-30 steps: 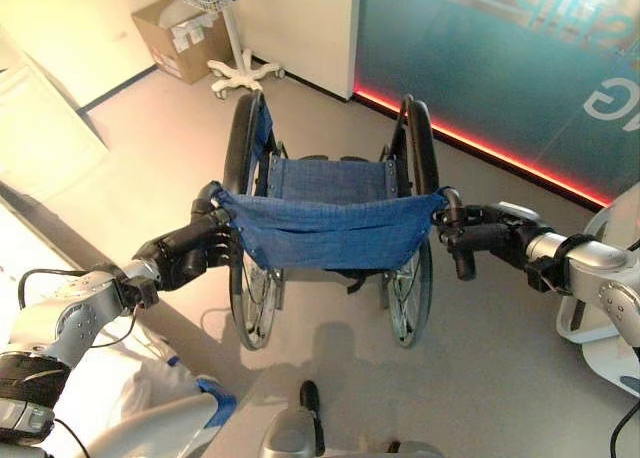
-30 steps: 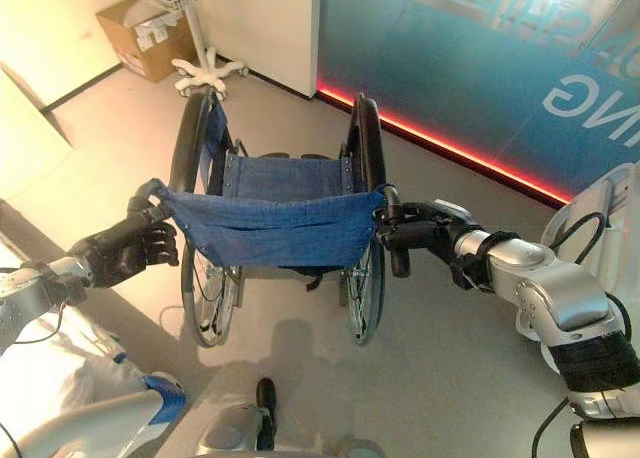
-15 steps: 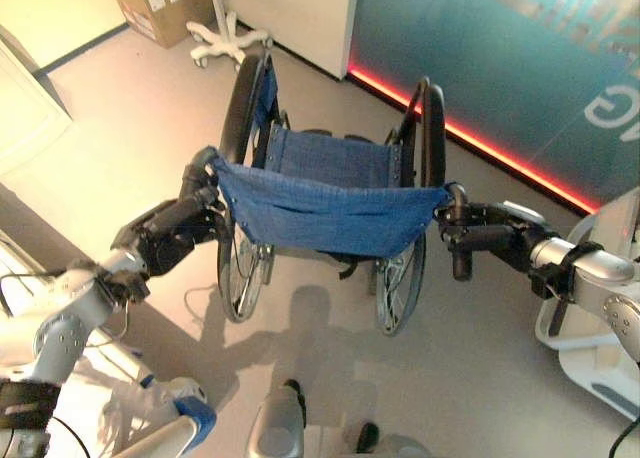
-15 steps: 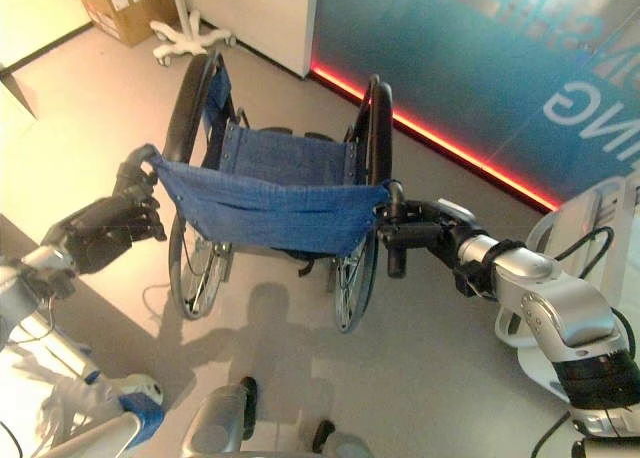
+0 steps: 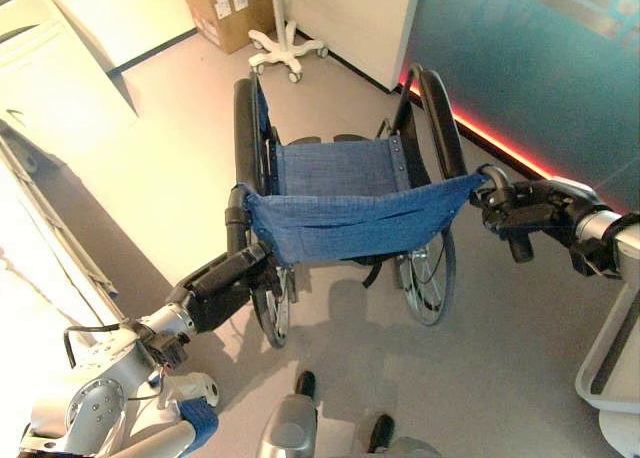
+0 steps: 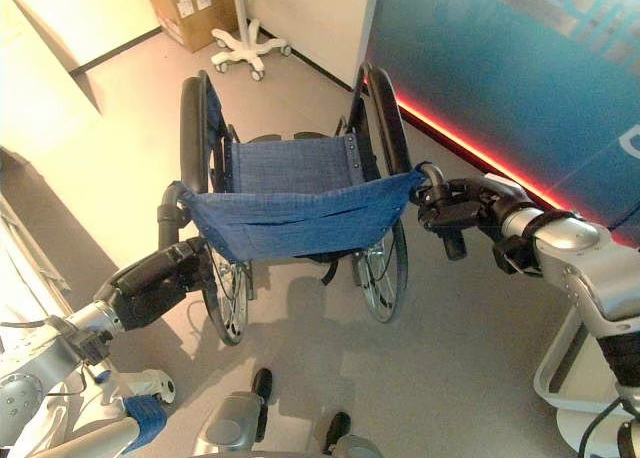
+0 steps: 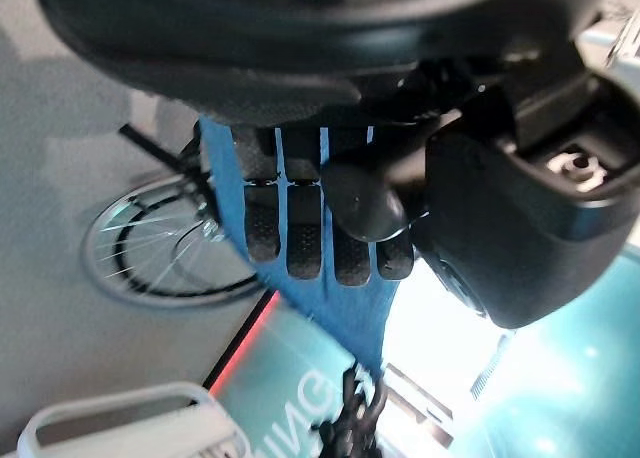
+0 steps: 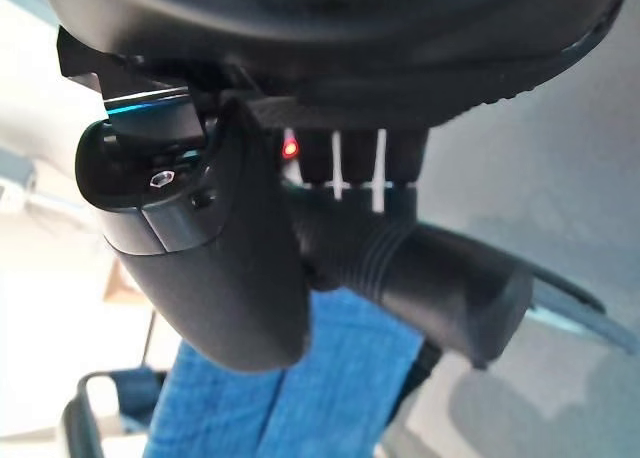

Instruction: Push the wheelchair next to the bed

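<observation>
While the wheelchair point(image 5: 345, 213) stands on bare grey floor point(image 5: 180, 178), open floor lies ahead on its left, and a teal wall with a red light strip point(image 5: 500, 143) runs close on its right. It has a blue cloth seat and black wheels. The left hand point(image 6: 155, 278) and right hand point(image 8: 330, 228) each curl around a push handle.
</observation>
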